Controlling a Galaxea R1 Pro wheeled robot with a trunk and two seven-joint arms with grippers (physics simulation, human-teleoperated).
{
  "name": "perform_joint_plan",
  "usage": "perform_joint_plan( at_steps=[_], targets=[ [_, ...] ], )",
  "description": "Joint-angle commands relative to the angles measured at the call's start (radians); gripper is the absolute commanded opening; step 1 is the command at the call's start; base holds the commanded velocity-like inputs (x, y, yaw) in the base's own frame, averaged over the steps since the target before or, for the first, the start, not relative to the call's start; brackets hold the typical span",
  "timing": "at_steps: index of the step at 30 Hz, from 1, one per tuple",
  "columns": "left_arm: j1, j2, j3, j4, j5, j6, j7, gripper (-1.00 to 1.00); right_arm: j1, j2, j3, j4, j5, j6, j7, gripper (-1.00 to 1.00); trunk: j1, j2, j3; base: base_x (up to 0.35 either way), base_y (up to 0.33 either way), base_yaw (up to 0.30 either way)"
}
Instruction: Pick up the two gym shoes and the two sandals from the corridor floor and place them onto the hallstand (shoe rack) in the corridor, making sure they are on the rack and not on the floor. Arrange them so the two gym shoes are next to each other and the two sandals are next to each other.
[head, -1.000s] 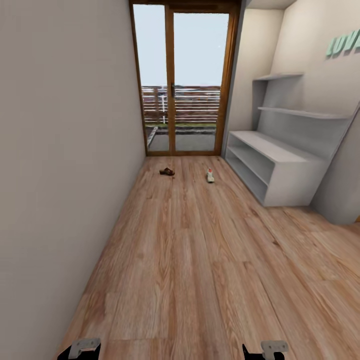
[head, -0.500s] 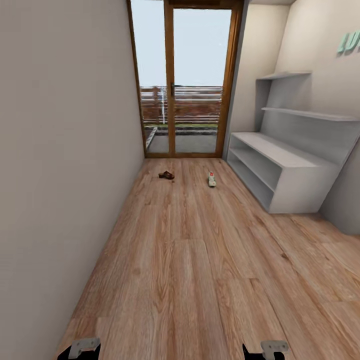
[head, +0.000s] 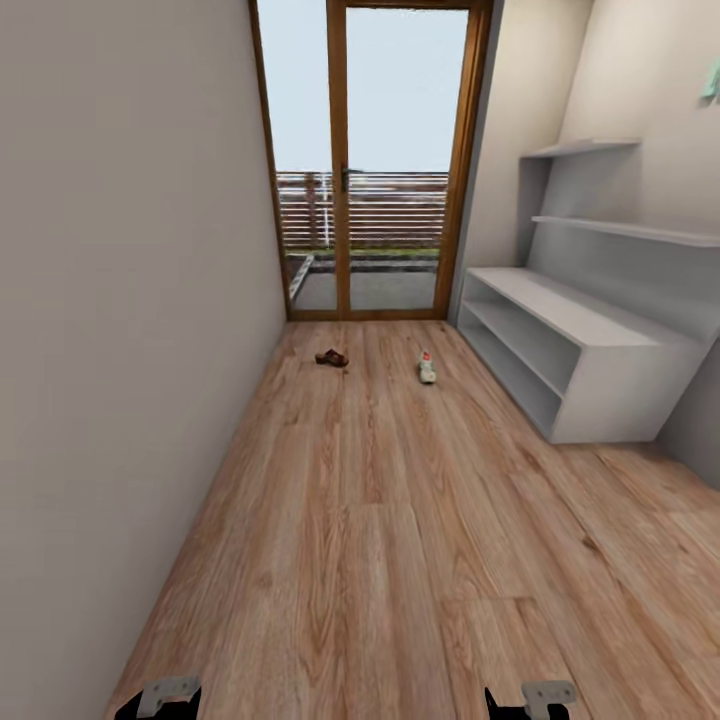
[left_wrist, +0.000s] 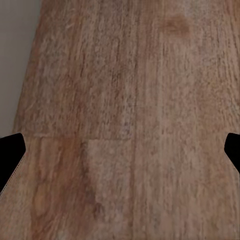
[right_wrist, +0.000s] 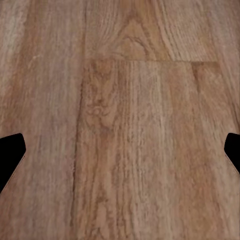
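Honestly, nothing's racked yet: one sandal (head: 332, 357) and one gym shoe (head: 427, 368) lie on the corridor floor (head: 380, 520) near the glass door (head: 372, 160). Both grippers, left gripper (left_wrist: 120, 150) and right gripper (right_wrist: 120, 150), hang spread apart and empty, well short of the door.

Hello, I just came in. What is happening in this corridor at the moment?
Nothing is being handled. The robot stands in a corridor with both grippers open and empty above the wood floor: the left gripper and the right gripper. Far ahead, near the glass door, one brown sandal and one white gym shoe lie apart on the floor. The grey rack on the right holds no shoes.
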Motion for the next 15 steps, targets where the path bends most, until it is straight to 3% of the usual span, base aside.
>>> perform_joint_plan(
  at_steps=[1, 15],
  targets=[
    [-0.001, 0.0, 0.003, 0.001, 0.003, -0.003, -0.001, 1.0, 0.0, 0.0, 0.0, 0.001, 0.0, -0.003, 0.0, 1.0, 0.0, 0.0, -0.001, 0.339, 0.0, 0.0],
    [-0.001, 0.0, 0.003, 0.001, 0.003, -0.003, -0.001, 1.0, 0.0, 0.0, 0.0, 0.001, -0.001, -0.003, 0.0, 1.0, 0.0, 0.0, -0.001, 0.339, 0.0, 0.0]
  ],
)
